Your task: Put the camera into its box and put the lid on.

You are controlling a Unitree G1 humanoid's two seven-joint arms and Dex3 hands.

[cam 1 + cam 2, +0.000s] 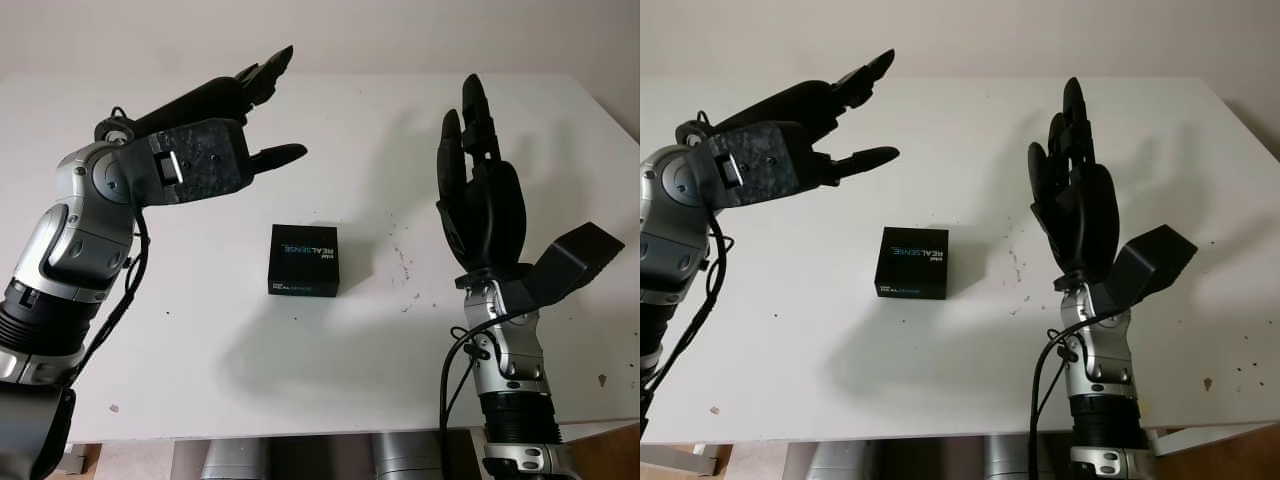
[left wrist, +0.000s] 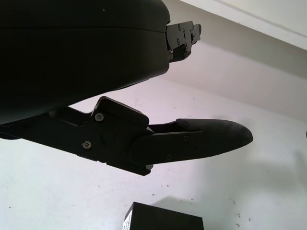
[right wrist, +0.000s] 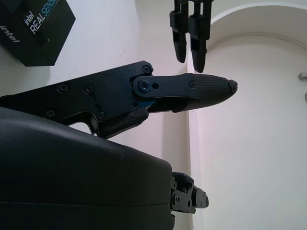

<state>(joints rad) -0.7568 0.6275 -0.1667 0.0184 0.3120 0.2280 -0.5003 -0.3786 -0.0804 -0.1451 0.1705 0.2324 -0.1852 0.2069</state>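
The right hand [image 1: 480,190] is raised above the near right part of the white surface [image 1: 560,130], palm upright and its fingers [image 1: 472,110] pointing up and away; they are extended, not curled, and they hold nothing; the hand is made of smooth matte black plastic, with a silver metal wrist and black cables below it. The left hand [image 1: 215,150] comes in from the near left, raised above the surface and reaching toward the middle; its fingers [image 1: 280,155] are also extended and grasp nothing; its palm plate has a speckled dark texture, and the arm behind it is a rounded silver shell. Between the two hands, a little nearer than the fingertips of the left hand and well apart from both hands, lies the box [image 1: 304,259]; it is a small, square, flat black box with sharp corners and its lid is closed; white and light blue letters are printed on its top and on its near side; it sits flat on the surface and nothing touches it. The surface is matte white with small dark specks, most of them to the right of the box; farther away there is a pale wall [image 1: 400,30].
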